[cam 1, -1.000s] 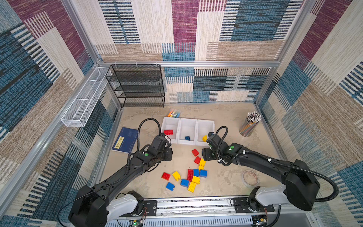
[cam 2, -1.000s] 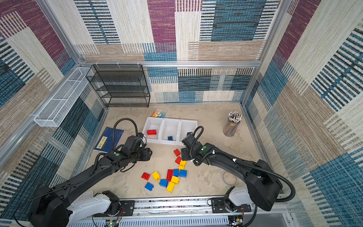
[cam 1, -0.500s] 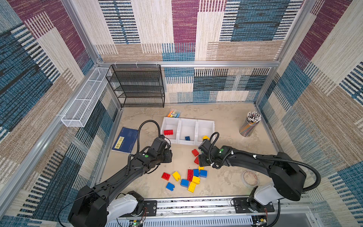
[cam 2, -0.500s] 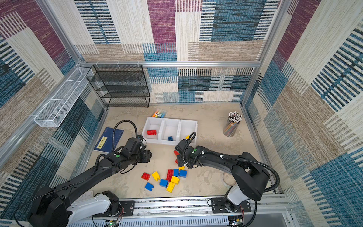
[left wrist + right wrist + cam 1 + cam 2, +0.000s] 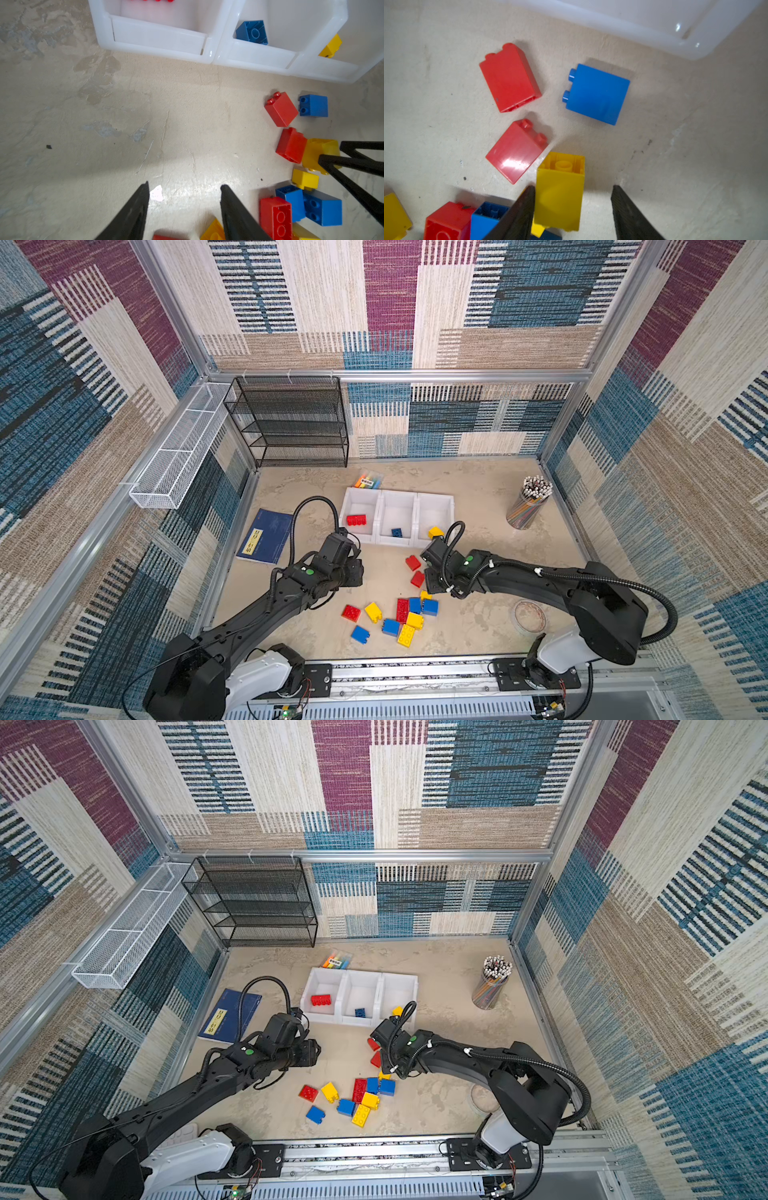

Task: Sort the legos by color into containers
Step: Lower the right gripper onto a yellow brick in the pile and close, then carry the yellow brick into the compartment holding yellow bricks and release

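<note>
All bricks [image 5: 414,620] hard plastic, smooth, glossy. The red brick [image 5: 517,150] just ahead of the right claw [image 5: 573,186] throws a bright white glare; the yellow brick [image 5: 560,197] between its fingers [image 5: 519,216] shines softer. Fingers matt black, finely grained (plastic, by the look). The bins [image 5: 158,37] ahead of the left claw [image 5: 184,184]: white plastic, smooth, faintly see-through, glints on the rims. The table [image 5: 104,124] under both claws: beige, matt, rough, mottled with scratches and worn patches. Far beyond the left claw: walls [image 5: 395,302] of coarse woven cloth, frame [image 5: 395,375] of brushed metal, rack [image 5: 291,423] of black wire mesh, basket [image 5: 178,456] of white wire mesh.
</note>
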Motion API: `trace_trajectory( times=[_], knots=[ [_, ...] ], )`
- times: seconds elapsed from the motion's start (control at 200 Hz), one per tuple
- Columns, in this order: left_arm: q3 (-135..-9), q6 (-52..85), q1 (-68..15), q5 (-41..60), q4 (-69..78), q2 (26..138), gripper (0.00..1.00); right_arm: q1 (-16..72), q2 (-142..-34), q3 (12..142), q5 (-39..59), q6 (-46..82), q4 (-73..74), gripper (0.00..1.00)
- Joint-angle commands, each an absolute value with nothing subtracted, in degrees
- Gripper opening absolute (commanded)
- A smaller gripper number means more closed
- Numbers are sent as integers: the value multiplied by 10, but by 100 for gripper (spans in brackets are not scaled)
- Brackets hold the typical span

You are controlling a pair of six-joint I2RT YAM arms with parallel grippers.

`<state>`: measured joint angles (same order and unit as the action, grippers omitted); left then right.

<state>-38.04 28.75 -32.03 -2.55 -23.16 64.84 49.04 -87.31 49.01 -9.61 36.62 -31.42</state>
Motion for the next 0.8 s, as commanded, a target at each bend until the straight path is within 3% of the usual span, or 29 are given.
trace_trajectory(
  times=[0.0,0.431,0.796],
  knots=[
    [-380,301,-320,-19,-220,648,58,490,-878,493,-99,367,-296,55],
    [-375,302,-320,-24,-223,637,59,490,-858,494,-108,365,-296,30],
    [-370,303,-320,-25,-231,622,59,382,-842,619,-127,236,-297,27]
  ],
)
